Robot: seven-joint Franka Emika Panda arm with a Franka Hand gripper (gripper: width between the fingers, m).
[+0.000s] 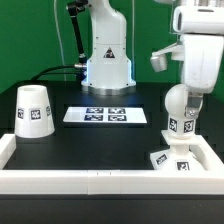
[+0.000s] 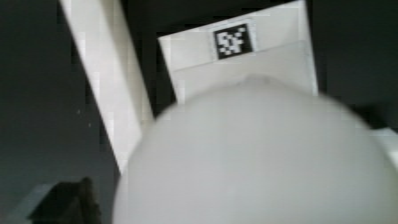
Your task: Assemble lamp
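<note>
Exterior view, item one: white plastic ball-shaped bulb (image 1: 178, 104) with a tagged neck, standing upright on the flat square white plastic base (image 1: 172, 160). The base is set in the bench corner at the near edge and the exterior view's right. The two-finger gripper (image 1: 183, 92) is judged to be open at the ball of the bulb from above (in the wrist view the bulb (image 2: 249, 150) fills the frame, with the tagged base (image 2: 240, 60) behind it).

Handling: the bulb is judged light, rigid and hollow. Its smooth curved surface is likely slippery, so a hold across the widest part of the ball is advised, the neck being kept free for the post. The base is judged stiff, and apt to slide on the black bench (image 1: 110, 145) unless braced against the white rail (image 1: 90, 180).

Appearance: plain white throughout, with black-and-white square tags on neck and base. The tapered cup-like white shade (image 1: 35, 110) is stood well apart, wide end down, by the edge at the exterior view's left. The marker board (image 1: 108, 115) lies mid-bench.
</note>
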